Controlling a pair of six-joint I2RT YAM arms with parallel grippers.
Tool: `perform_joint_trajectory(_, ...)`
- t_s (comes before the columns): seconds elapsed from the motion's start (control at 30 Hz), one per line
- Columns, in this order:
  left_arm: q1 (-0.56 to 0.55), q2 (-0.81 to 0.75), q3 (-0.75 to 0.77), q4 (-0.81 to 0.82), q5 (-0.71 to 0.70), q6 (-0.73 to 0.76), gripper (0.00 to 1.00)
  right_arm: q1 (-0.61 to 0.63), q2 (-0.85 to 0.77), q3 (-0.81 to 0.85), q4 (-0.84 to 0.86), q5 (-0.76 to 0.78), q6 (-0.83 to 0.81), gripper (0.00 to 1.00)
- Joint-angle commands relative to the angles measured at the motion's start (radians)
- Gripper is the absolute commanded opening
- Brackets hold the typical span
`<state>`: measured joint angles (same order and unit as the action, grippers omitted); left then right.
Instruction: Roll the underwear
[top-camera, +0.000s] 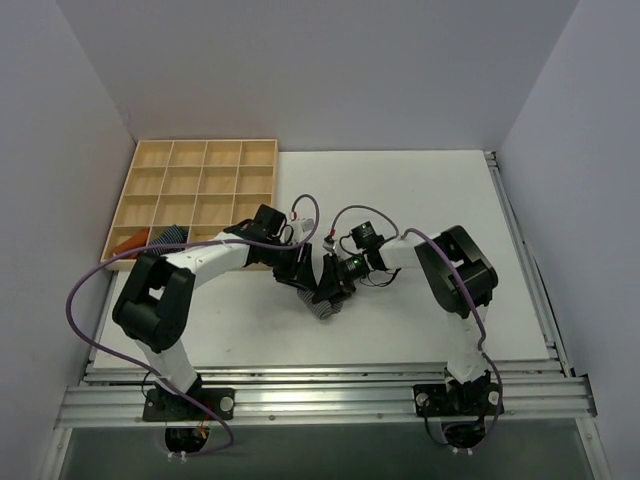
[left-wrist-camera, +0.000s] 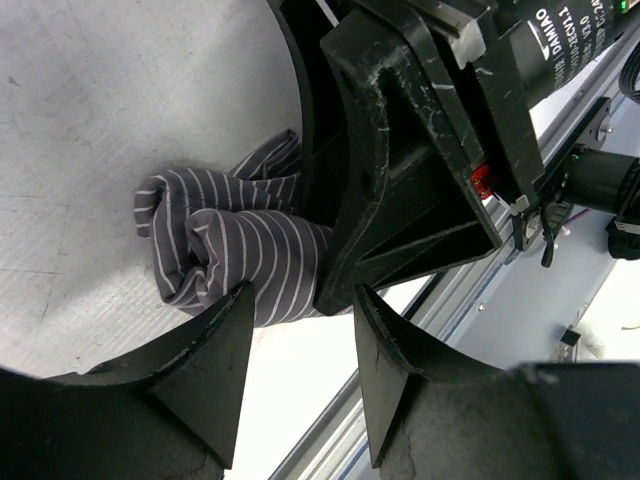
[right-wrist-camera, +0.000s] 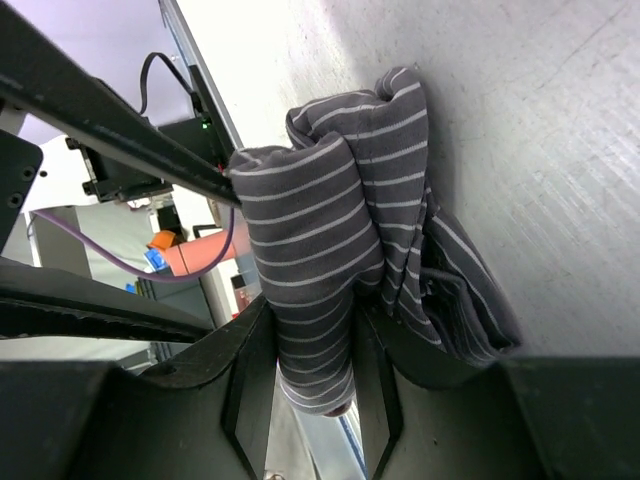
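My right tool (right-wrist-camera: 312, 340) is pinched on the soft, light, grey white-striped cloth underwear (right-wrist-camera: 310, 250), half-rolled on the tabletop (right-wrist-camera: 560, 120). My left tool (left-wrist-camera: 300, 310) gapes wide beside it. It's limp, so I'd grip the roll's thick middle.

arms (top-camera: 200, 260) (top-camera: 455, 270): 2 | underwear (top-camera: 325, 305): 1 | wooden tray (top-camera: 205, 142): 1 | table (top-camera: 420, 190): 1

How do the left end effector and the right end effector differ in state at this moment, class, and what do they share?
Grip: the right end effector is shut on the striped grey underwear; the left end effector holds nothing.
Gap: cloth fills the right end effector's gap; the left end effector's gap is open, with the table showing through it.
Shared: both are black, two-fingered, and low beside the underwear.
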<state>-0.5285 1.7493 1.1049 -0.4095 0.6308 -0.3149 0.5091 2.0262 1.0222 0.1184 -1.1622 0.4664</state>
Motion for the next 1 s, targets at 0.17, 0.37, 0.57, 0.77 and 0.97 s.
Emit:
perform_joint_trajectory(0.17,-0.007,-0.083,-0.037,0.057,-0.068,0.007,0.53,-0.011,0.089,-0.073,0.035,0.171,0.011,0.25)
perform_joint_trajectory(0.37,-0.014,-0.143,-0.060,0.022,-0.120,-0.012,0.51,-0.011,0.101,-0.116,0.185,0.144,0.109,0.18)
perform_joint_trajectory(0.57,-0.014,-0.203,-0.128,-0.023,-0.183,-0.053,0.52,-0.012,0.111,-0.212,0.488,0.099,0.322,0.16)
perform_joint_trajectory(0.77,-0.016,-0.198,-0.194,0.044,-0.168,-0.102,0.52,-0.012,0.190,-0.385,1.165,0.082,0.789,0.17)
perform_joint_trajectory(0.97,-0.019,-0.139,-0.201,0.100,-0.149,-0.145,0.52,-0.009,0.365,-0.456,1.818,0.114,1.185,0.15)
